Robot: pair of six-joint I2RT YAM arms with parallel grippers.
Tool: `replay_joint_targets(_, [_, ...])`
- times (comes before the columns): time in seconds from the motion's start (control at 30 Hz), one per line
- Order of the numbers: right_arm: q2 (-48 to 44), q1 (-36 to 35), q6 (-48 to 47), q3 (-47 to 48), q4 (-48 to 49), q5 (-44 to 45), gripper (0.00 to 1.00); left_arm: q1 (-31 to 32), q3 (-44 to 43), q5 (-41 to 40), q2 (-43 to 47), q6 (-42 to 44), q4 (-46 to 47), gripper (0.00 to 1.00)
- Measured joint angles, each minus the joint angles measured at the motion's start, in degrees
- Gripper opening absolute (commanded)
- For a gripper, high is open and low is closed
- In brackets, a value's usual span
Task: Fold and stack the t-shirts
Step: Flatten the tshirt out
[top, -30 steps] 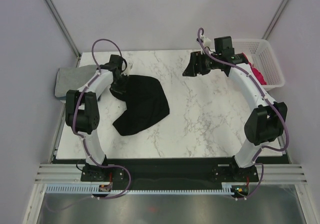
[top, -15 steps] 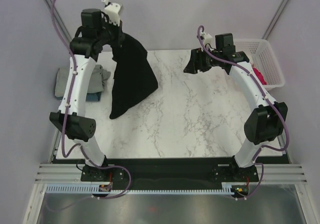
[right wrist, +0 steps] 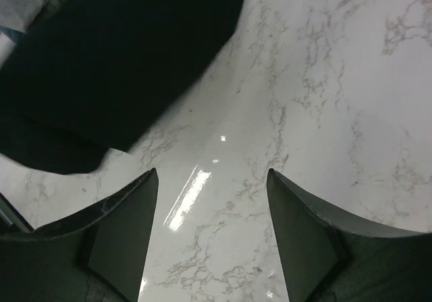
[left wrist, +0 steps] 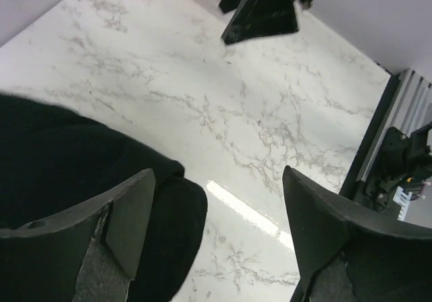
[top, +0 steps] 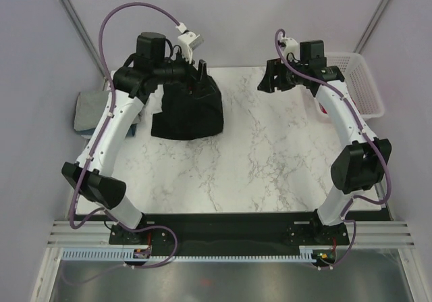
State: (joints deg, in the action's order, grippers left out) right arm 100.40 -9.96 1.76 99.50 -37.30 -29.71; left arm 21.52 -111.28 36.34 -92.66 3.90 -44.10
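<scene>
Black t-shirt point(top: 187, 109) matt cloth; table point(top: 270, 153) glossy marble-look.

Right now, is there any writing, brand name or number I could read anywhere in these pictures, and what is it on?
None can be read: the black t-shirt shows no print, and the white basket and marble table carry no lettering.

basket point(top: 368, 86): white lattice, far right | table point(top: 270, 160): white marble
</scene>
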Motion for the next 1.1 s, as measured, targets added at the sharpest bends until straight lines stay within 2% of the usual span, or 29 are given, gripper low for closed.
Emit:
replay_joint_targets(0.13, [2.14,1.99,0.13,4.00,0.26,0.94,0.73,-0.79,2.67,-4.94,0.02,0.24,-1.05,0.87])
replay_joint_targets(0.3, [10.58,0.66,0.94,11.69,1.49,-1.81,0.70,-4.42,7.26,-13.90,2.08,0.72,-0.15,0.84])
replay_joint_targets(0.5, [21.88,-9.66,-2.29,18.36,1.31,-2.32,0.69,-9.46,18.97,-23.15,2.84,1.55,1.84,0.80])
replay_joint_targets(0.63, [24.72,-18.34,-4.74,18.36,0.33,-2.62,0.68,-12.28,26.01,-27.63,2.78,1.53,2.21,0.79])
replay_joint_targets(0.87, [23.41,-30.64,-12.02,12.63,0.81,0.63,0.66,-16.83,28.85,-29.83,3.45,1.36,2.47,0.77])
replay_joint_targets(1.1, [27.32,-35.85,-14.51,12.87,5.05,8.33,0.63,-21.97,29.18,-30.47,10.58,-0.04,2.47,0.77])
